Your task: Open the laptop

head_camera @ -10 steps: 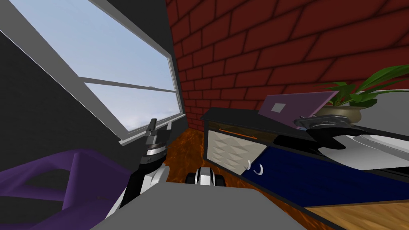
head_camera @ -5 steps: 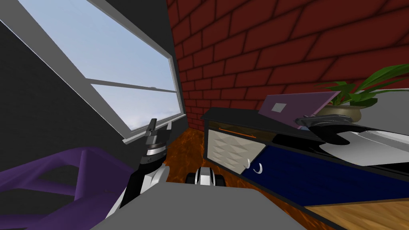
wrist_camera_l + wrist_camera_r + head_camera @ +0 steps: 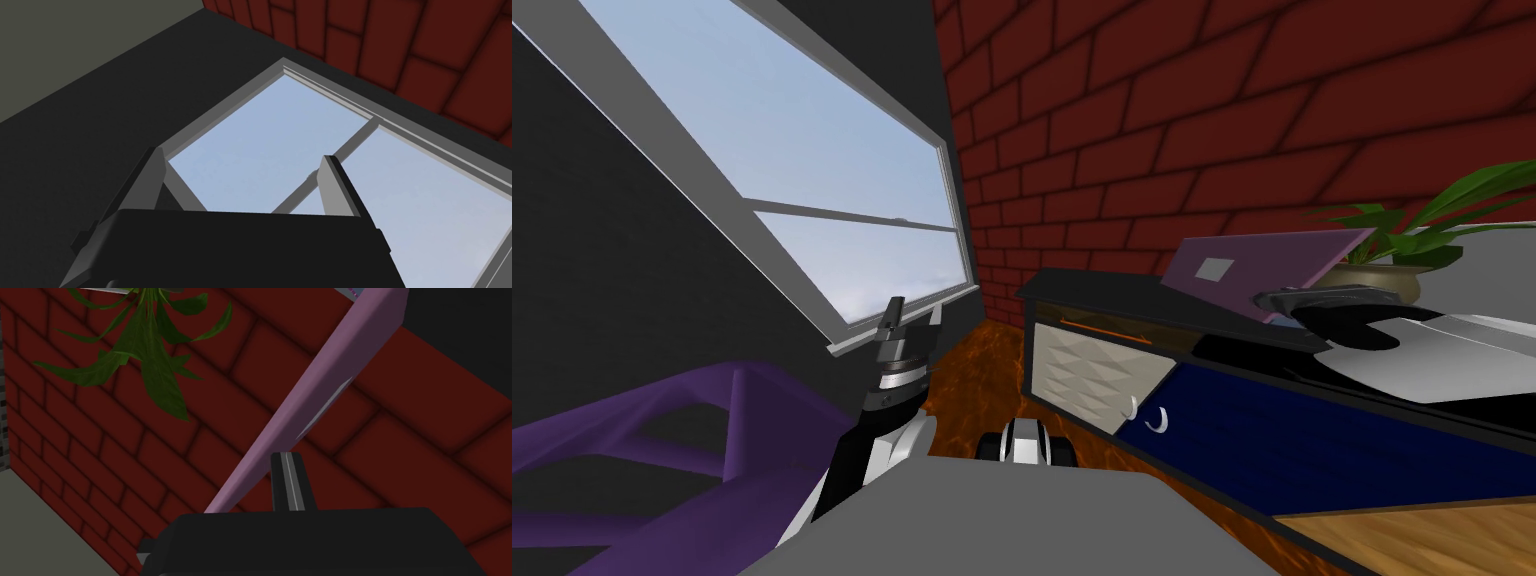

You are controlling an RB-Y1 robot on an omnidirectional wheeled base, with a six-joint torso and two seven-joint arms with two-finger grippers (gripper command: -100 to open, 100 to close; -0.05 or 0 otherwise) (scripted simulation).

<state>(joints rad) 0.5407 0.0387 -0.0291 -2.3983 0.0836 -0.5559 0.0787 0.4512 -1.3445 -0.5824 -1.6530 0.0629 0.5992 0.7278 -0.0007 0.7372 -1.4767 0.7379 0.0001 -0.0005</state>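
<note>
Head view: right gripper (image 3: 1277, 298) is at half-open laptop (image 3: 1252, 265) — pot (image 3: 1382, 278) (holding plant (image 3: 1417, 248)) beside.

Left arm (image 3: 882, 400) white and black; left gripper (image 3: 242, 156) has 2 grey blades.

Window (image 3: 842, 200) set in dark wall, left. Red brick wall (image 3: 1162, 120) ahead. Dark worktop (image 3: 1092, 290) over cabinet: white quilted panel (image 3: 1082, 375), blue front (image 3: 1312, 440), two white hook handles (image 3: 1148, 420). Potted plant (image 3: 1412, 235) by the bricks. Purple frame (image 3: 662, 440) low left.
</note>
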